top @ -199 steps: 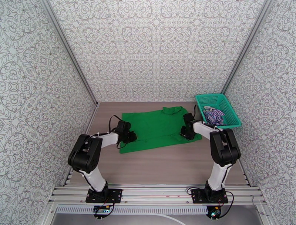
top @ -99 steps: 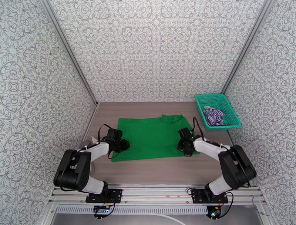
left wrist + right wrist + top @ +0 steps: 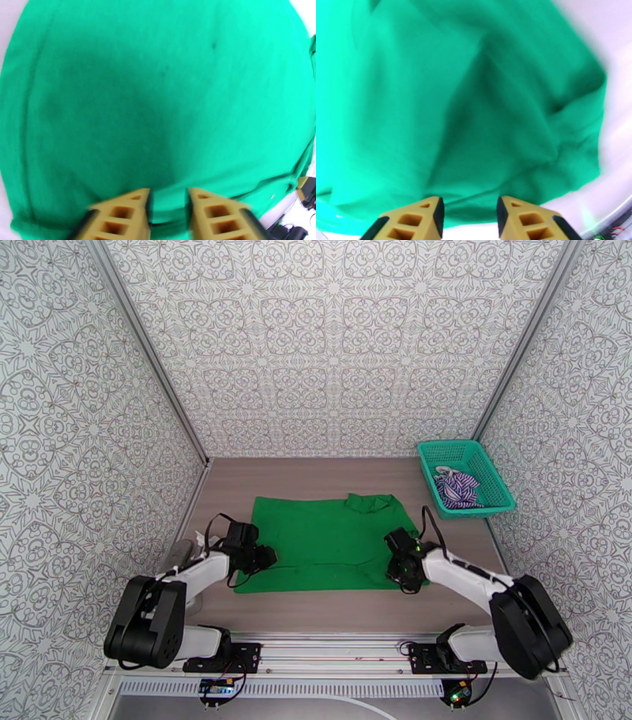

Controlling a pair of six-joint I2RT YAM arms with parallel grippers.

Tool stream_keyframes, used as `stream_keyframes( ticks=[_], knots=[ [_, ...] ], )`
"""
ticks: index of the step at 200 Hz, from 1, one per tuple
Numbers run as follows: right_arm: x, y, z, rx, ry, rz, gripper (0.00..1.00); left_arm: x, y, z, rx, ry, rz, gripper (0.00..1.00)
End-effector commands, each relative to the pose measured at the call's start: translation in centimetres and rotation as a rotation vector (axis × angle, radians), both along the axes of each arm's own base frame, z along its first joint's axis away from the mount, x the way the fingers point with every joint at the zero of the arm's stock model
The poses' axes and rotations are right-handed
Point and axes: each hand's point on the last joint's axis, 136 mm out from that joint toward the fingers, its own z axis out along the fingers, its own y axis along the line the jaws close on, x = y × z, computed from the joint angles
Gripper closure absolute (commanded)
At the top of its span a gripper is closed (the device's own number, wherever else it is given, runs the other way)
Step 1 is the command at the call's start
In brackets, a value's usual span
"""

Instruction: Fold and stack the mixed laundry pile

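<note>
Left hand (image 3: 168, 195) and right hand (image 3: 469, 203), both with fingers apart and clamping nothing, sit at the near-left and near-right corners of the green cloth (image 3: 324, 536) spread flat mid-tabletop (image 3: 332, 609), with the striped shirt (image 3: 457, 489) bunched in the teal basket (image 3: 457, 450) far right.

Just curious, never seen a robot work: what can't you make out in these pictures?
Top view: the striped shirt is bunched in the teal basket, shape unclear.
Top view: the left gripper and right gripper hide the green cloth beneath them.
Wrist views: blurred; the cloth runs off the frame edges.
</note>
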Motion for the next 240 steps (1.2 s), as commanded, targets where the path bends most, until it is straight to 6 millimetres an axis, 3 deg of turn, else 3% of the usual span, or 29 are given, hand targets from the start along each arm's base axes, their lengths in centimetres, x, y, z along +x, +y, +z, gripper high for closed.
stream_keyframes(
  ticks=[1,25,44,62,87,102,132,175,212,240],
  knots=[
    [8.9,0.8,6.3,0.026,-0.207,0.132,0.59,5.2,1.4,4.0,0.059,-0.097,-0.003,0.58],
    [15.0,1.3,7.1,0.069,-0.244,0.204,0.62,10.0,3.1,5.1,0.083,-0.121,0.011,0.57],
    [19.1,1.6,7.0,0.048,-0.27,0.255,0.62,13.4,5.0,4.6,0.128,-0.123,0.051,0.57],
    [22.3,1.9,6.3,0.03,-0.275,0.278,0.62,16.2,6.2,4.0,0.151,-0.123,0.069,0.56],
    [25.0,2.7,4.3,0.038,-0.26,0.296,0.62,19.0,7.4,3.0,0.176,-0.121,0.083,0.54],
    [25.7,3.2,2.7,0.048,-0.233,0.308,0.62,20.0,8.0,2.5,0.192,-0.117,0.091,0.52],
    [25.8,2.4,-0.1,-0.002,-0.154,0.287,0.62,21.0,8.6,1.3,0.197,-0.101,0.098,0.49],
    [25.9,2.2,-2.2,-0.011,-0.114,0.241,0.65,21.8,8.9,-0.2,0.203,-0.079,0.092,0.46],
    [25.3,2.3,-3.1,-0.034,-0.069,0.25,0.72,22.2,9.3,-1.0,0.205,-0.062,0.098,0.46],
    [25.2,1.8,-2.2,-0.064,-0.077,0.252,0.84,22.6,9.3,-0.7,0.205,-0.066,0.096,0.46]
  ],
)
